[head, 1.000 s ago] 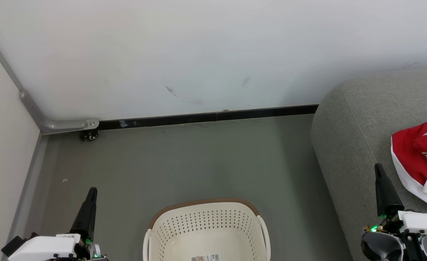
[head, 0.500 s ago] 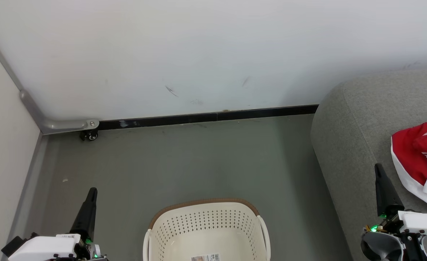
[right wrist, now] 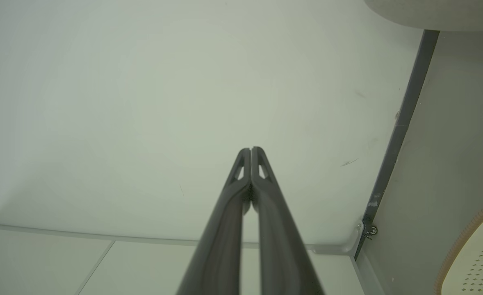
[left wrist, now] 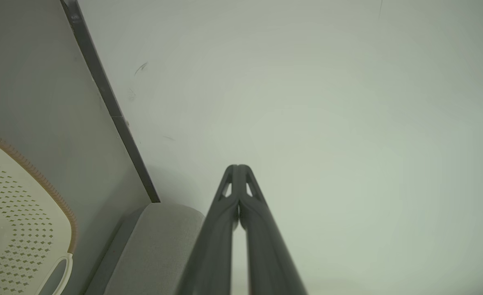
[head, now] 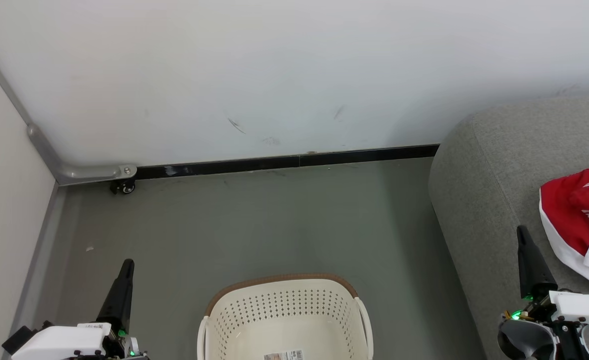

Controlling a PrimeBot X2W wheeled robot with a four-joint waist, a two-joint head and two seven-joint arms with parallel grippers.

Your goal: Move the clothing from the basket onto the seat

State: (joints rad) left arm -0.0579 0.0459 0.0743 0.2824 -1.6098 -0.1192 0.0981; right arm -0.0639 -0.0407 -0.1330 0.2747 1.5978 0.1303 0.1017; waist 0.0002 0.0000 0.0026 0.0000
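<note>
Head cam: cream-white perforated plastic laundry basket (head: 284,305) w/ brown woven-look rim stands on grey-green floor (head: 274,220), bottom centre, cut by frame edge. Paper label (head: 283,355) on its base.

Soft red-and-white clothing (head: 567,215) lies heaped on the large light-grey woven-fabric sofa (head: 484,190) at far R, partly out of frame. Can't tell if one piece or two.

L gripper (head: 127,263): low L, seen against floor, well apart from basket.

R gripper (head: 523,231): low R, seen against sofa, just beside clothing, not touching.

Wrist cams: both claws closed, finger pairs pressed tip to tip, nothing between them. Both point at the white wall (head: 274,65). Black skirting strip (head: 284,161) runs along wall foot up to sofa.
</note>
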